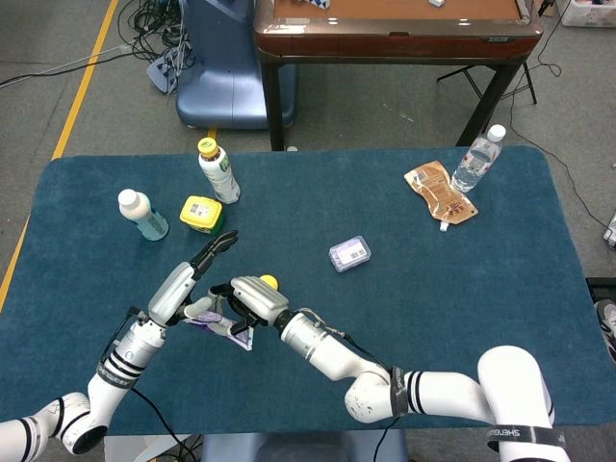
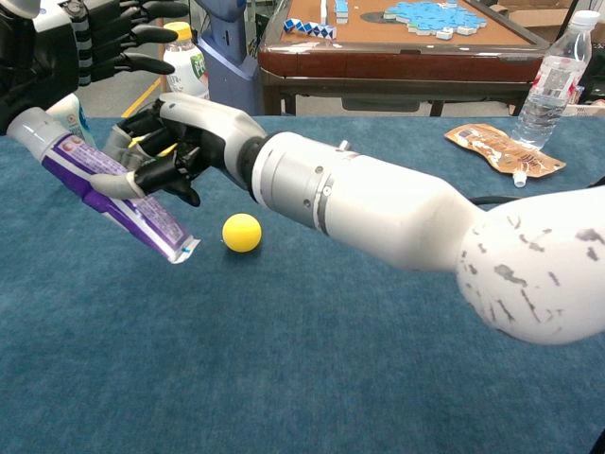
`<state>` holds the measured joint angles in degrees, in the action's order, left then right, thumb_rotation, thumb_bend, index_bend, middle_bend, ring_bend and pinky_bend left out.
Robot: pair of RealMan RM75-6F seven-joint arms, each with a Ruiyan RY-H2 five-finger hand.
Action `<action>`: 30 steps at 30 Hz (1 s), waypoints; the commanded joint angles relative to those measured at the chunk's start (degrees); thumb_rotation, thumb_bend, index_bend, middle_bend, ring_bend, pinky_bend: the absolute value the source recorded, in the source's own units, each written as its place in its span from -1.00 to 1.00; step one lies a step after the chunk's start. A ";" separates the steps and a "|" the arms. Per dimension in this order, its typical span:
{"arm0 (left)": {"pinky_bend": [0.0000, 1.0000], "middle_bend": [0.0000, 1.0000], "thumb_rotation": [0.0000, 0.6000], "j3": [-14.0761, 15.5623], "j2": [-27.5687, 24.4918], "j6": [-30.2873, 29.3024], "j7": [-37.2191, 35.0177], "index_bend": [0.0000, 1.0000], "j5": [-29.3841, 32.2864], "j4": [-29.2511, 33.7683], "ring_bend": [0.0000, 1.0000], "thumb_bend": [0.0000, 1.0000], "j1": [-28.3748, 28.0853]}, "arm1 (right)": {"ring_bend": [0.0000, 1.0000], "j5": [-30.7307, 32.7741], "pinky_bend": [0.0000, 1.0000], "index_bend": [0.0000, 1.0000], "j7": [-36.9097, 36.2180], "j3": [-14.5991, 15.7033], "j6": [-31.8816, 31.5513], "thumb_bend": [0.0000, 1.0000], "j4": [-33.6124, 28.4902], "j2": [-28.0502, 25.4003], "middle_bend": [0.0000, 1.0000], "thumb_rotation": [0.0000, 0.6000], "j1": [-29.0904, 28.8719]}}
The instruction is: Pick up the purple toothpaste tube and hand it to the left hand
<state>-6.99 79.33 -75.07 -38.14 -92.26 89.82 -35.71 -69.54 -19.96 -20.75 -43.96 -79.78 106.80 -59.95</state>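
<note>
Chest view: the right robot hand (image 2: 156, 151) grips the purple toothpaste tube (image 2: 109, 197) above the blue surface (image 2: 312, 369), the tube tilted with its cap end up toward the left robot hand (image 2: 90, 47).
That left robot hand is cut off by the frame's top-left corner; its dark fingers (image 2: 142, 36) spread apart over the cap end, and whether they touch the tube cannot be told. From the head view the tube (image 1: 231, 332) is mostly hidden under both hands, only its flat crimped end showing, and the left robot hand (image 1: 192, 279) lies with fingers extended. A yellow ball (image 2: 242, 232) rests just beside the tube's lower end. 1 water bottle (image 2: 553, 80) stands well apart, beside an orange pouch (image 2: 501, 149).
</note>
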 commanded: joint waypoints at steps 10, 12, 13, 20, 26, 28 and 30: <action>-0.82 -1.00 -1.00 0.72 -5.31 0.51 3.83 -1.00 0.71 -0.09 -1.00 -0.99 1.45 | 0.46 -0.10 0.34 0.89 14.75 8.19 9.72 0.62 -4.72 -14.38 0.57 1.00 -1.07; -0.82 -1.00 -1.00 1.03 -5.80 0.49 4.65 -1.00 0.82 -0.04 -1.00 -0.99 1.86 | 0.37 0.89 0.22 0.79 18.58 9.90 10.34 0.55 -4.37 -15.66 0.50 1.00 -1.32; -0.82 -1.00 -1.00 1.27 -6.01 0.48 5.00 -1.00 0.85 -0.03 -1.00 -0.99 2.13 | 0.35 1.67 0.18 0.75 20.26 10.61 10.37 0.53 -4.12 -15.90 0.47 1.00 -1.36; -0.82 -1.00 -1.00 2.28 -6.87 0.73 6.72 -1.00 0.79 0.39 -1.00 -0.99 3.10 | -0.04 4.82 -0.18 0.23 26.88 13.80 10.17 0.14 -2.73 -15.37 0.08 1.00 -1.53; -0.82 -1.00 -1.00 2.41 -7.36 0.53 7.92 -1.00 0.67 0.93 -1.00 -0.99 3.59 | -0.45 5.59 -0.42 -0.46 30.89 14.59 7.20 -0.33 -4.31 -16.17 -0.35 1.00 -0.86; -0.82 -1.00 -1.00 2.46 -7.57 0.69 8.11 -1.00 0.69 1.08 -1.00 -0.99 3.65 | -0.50 5.71 -0.44 -0.58 31.38 14.43 6.06 -0.36 -5.57 -17.25 -0.42 1.00 -0.37; -0.82 -1.00 -1.00 2.47 -7.92 0.94 8.55 -1.00 0.73 1.09 -1.00 -0.99 3.67 | -0.51 5.44 -0.44 -0.62 31.94 14.28 4.47 -0.37 -7.21 -18.79 -0.45 1.00 0.33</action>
<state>-4.52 71.51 -74.20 -29.72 -91.54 90.92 -32.06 -64.05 11.36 -6.39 -38.40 -85.85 89.11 -60.24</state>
